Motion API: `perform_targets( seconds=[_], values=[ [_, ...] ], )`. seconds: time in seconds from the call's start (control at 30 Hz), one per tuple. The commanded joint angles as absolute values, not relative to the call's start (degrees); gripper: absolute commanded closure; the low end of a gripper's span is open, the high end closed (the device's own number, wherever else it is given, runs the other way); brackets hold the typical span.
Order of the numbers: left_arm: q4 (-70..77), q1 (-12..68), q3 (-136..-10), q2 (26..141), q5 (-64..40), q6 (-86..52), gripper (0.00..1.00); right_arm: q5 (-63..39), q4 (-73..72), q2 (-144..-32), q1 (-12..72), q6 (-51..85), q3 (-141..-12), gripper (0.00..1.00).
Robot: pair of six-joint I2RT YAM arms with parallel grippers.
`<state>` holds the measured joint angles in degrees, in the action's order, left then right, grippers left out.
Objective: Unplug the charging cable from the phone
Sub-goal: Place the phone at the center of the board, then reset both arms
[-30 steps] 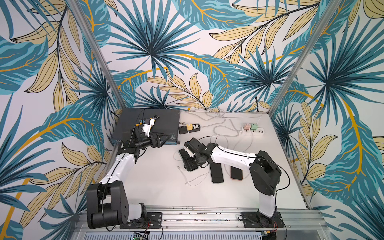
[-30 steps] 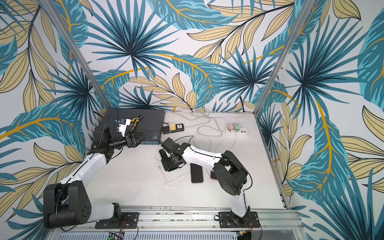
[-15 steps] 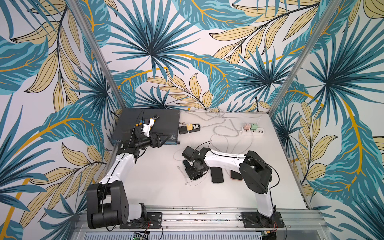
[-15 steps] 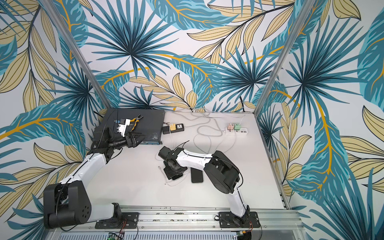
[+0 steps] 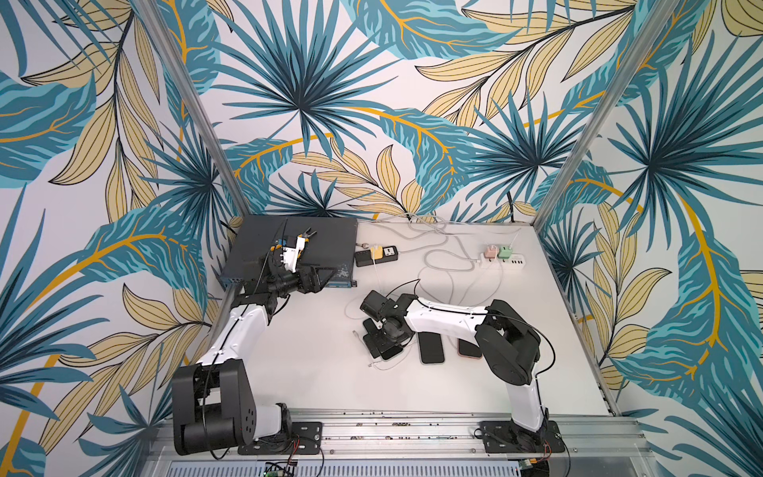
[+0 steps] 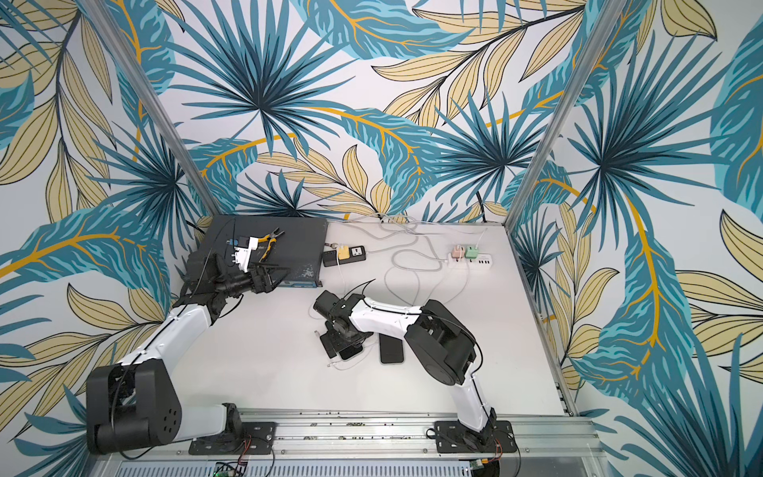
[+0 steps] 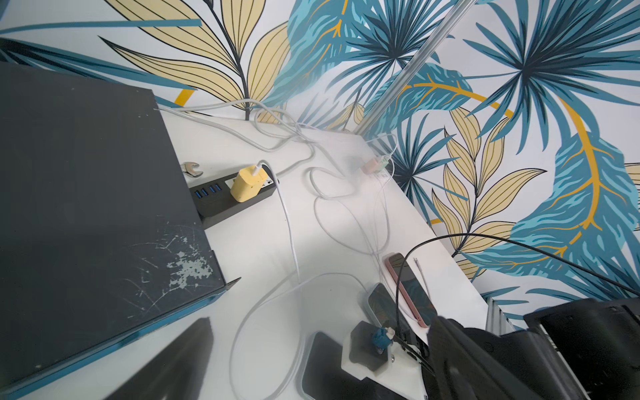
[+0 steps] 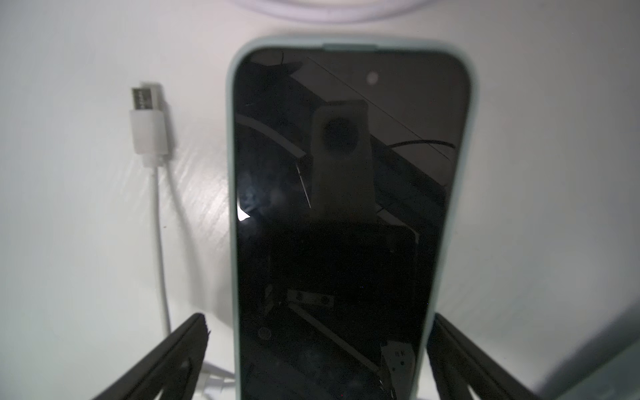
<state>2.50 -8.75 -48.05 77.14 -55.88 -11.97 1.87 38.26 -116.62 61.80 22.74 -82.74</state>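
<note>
The phone (image 8: pixel 349 214), in its pale green case, lies flat on the table (image 5: pixel 309 363). The charging cable (image 8: pixel 157 221) lies loose just beside it, its white plug clear of the case, so the unplugging looks done to me and only backing away is left. The right gripper (image 8: pixel 318 318) straddles one end of the phone, jaws spread wide and holding nothing; whether they brush the case I cannot tell.
</note>
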Motion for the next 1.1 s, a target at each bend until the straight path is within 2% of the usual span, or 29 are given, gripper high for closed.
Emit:
perform_targets(
  seconds=[0.0, 0.27, 0.43, 0.6, 0.73, 0.9, 1.07],
  values=[
    [-0.06, -9.33, -49.77, 75.96, -51.03, -7.29, 0.0, 1.81, 35.52, -111.97, 60.31, 23.73, -80.87, 0.0],
    [3.33, -9.33, -47.82, 76.93, -38.88, -4.51, 0.0, 1.69, 23.94, -98.05, 51.83, 22.55, -70.85, 0.0],
    [6.9, -9.32, -46.03, 79.15, -31.54, -2.32, 0.0, 4.93, 12.61, -85.99, 41.96, 17.94, -59.45, 0.0],
    [20.1, -9.32, -39.67, 80.61, -27.18, -1.57, 0.0, 6.24, -1.89, -76.83, 31.03, 13.87, -47.63, 0.0],
    [34.78, -9.36, -32.91, 81.78, -25.54, -3.27, 0.0, 6.71, -15.59, -73.75, 22.61, 11.9, -38.81, 0.0],
    [44.54, -9.4, -26.37, 78.72, -24.37, -3.83, 0.0, 8.09, -32.44, -75.21, 13.01, 10.36, -29.93, 0.0],
    [46.72, -9.4, -23.6, 76.87, -24.29, -3.27, 0.0, 7.39, -40.34, -78.49, 5.88, 10.52, -29.15, 0.0]
  ],
)
